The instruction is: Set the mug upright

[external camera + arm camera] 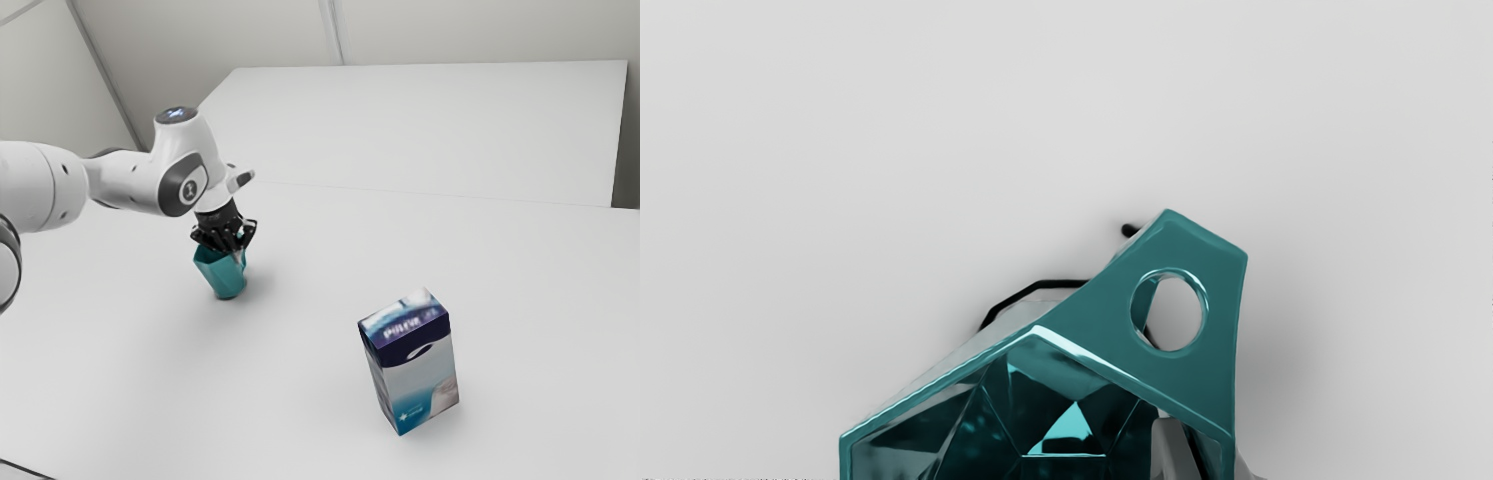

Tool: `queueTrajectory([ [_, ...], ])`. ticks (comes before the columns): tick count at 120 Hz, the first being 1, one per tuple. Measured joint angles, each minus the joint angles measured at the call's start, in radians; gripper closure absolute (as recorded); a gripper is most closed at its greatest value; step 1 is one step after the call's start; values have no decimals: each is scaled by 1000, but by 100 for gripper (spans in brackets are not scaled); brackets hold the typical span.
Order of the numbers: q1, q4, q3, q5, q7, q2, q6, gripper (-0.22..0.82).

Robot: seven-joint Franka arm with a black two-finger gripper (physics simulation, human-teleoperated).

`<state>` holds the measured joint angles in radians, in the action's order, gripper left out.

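The teal mug [222, 276] is at the exterior view's left, its mouth up and its base low at the table; whether it rests fully flat I cannot tell. My gripper [238, 252] reaches down to its rim. In the wrist view the mug [1200, 247] shows its open faceted inside and a handle with a round hole. There my gripper [1218, 461] is closed over the mug's wall beside the handle, one finger inside and the other outside. The lower part of the mug's outside is hidden in the wrist view.
A blue and white carton [415, 365] stands on the white table [300, 400], well apart from the mug, nearer the exterior view's right. Pale walls [480, 30] rise behind the table.
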<state>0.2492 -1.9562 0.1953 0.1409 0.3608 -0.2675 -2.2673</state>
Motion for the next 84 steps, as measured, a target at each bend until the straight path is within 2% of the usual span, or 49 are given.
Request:
queueTrajectory([
  [19, -1, 8, 16, -1, 35, 13, 0, 39],
  [34, -2, 9, 19, 8, 55, 49, 9, 22],
  [52, -9, 21, 19, 11, 65, 112, 45, 11],
  [84, -42, 179, 19, 17, 14, 202, 278, 3],
])
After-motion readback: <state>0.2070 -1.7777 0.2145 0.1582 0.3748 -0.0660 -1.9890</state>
